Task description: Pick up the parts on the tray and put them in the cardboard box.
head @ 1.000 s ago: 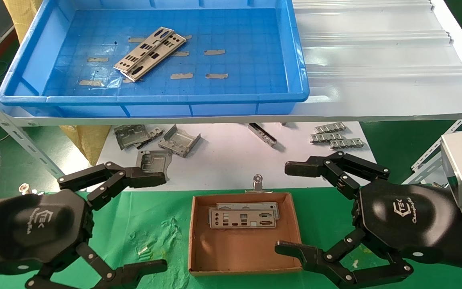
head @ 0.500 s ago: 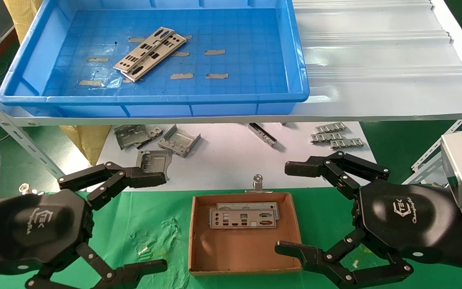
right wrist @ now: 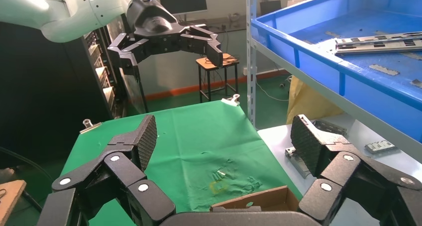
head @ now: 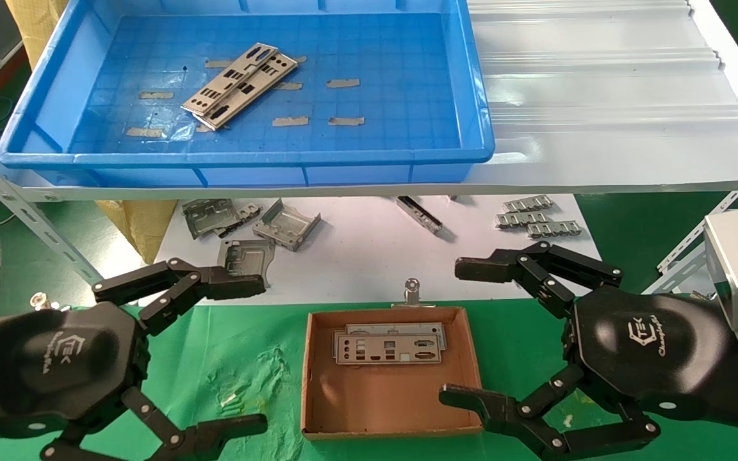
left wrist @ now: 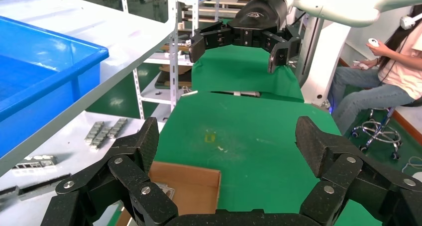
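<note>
Green-clothed bench under a white shelf. Both grippers hover low with jaws spread, empty: left gripper [head: 218, 355], right gripper [head: 471, 333] flanking the small brown cardboard box [head: 369, 410]. Two flat punched silver plates [head: 239, 84] overlap in the big blue plastic tray [head: 247, 163]; two more in the box. Risk: stacked thin plates lift together or slip.

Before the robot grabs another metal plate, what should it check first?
1. Plates left in the blue tray: ok, a small overlapping stack of parts lies on its floor.
2. Left pincer free: ok, open and holding nothing.
3. Right pincer free: ok, open and holding nothing.
4. Room in the cardboard box: ok, the boxed plates fill only its far end.
5. Exact number of plates in the tray stack: cannot tell.
</note>
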